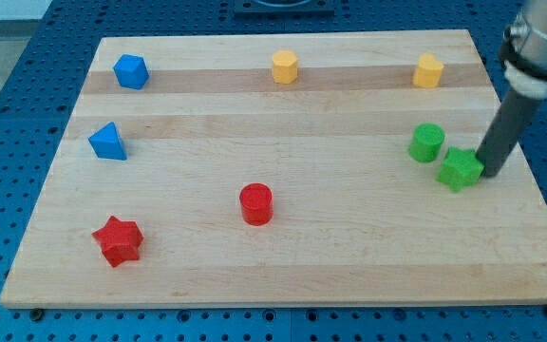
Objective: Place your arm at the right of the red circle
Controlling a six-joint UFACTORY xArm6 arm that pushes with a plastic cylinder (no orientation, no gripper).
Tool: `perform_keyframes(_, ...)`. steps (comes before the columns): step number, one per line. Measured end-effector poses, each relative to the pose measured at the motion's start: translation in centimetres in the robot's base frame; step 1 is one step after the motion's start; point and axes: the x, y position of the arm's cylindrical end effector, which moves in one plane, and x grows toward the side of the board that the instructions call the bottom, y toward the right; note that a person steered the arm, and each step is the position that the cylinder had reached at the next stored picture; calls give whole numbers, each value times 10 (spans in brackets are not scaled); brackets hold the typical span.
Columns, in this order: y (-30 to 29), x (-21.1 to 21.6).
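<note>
The red circle (255, 203), a short red cylinder, stands on the wooden board (283, 247) a little left of the middle, toward the view's bottom. My tip (489, 174) is at the view's right, touching or almost touching the right side of a green star-shaped block (460, 169). The tip is far to the right of the red circle, and a little higher in the view.
A green cylinder (426, 142) stands just up-left of the green star. A red star (118, 240) lies at bottom left. A blue triangle (108, 142) and a blue block (131, 71) are at left. Two yellow blocks (285, 67) (428, 70) sit along the top.
</note>
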Motion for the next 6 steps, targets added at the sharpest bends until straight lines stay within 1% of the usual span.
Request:
perform_keyframes(1,-38,38)
perform_keyframes(2,-58,50)
perform_keyframes(3,-58,45)
perform_keyframes(5,-127,44)
perform_keyframes(6,-135,21)
